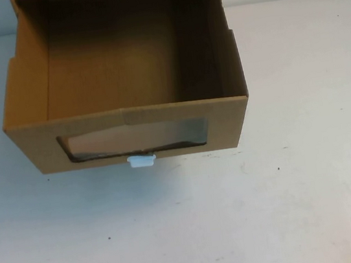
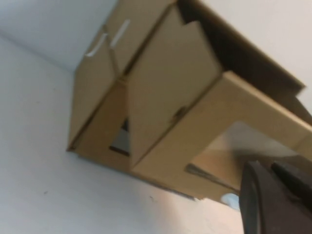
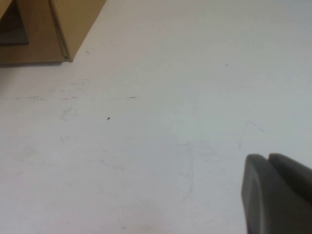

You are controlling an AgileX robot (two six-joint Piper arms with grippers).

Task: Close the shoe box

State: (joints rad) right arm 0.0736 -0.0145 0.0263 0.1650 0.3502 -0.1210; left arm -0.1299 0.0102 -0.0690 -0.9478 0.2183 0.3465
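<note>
The shoe box (image 1: pixel 130 134) is a brown cardboard drawer box at the far middle of the table. Its drawer is pulled out toward me and its inside looks empty. The front has a wide clear window with a small white pull tab (image 1: pixel 142 160) below it. Neither gripper shows in the high view. In the left wrist view my left gripper (image 2: pixel 270 168) is shut and empty, well away from the drawer front (image 2: pixel 234 141) and its tab (image 2: pixel 230 199). In the right wrist view my right gripper (image 3: pixel 267 157) is shut and empty over bare table, far from the box corner (image 3: pixel 58 29).
In the left wrist view the shoe box's own outer case with white strips on it stands behind the pulled-out drawer. The white table (image 1: pixel 240 220) stretches bare in front of the box and to its right.
</note>
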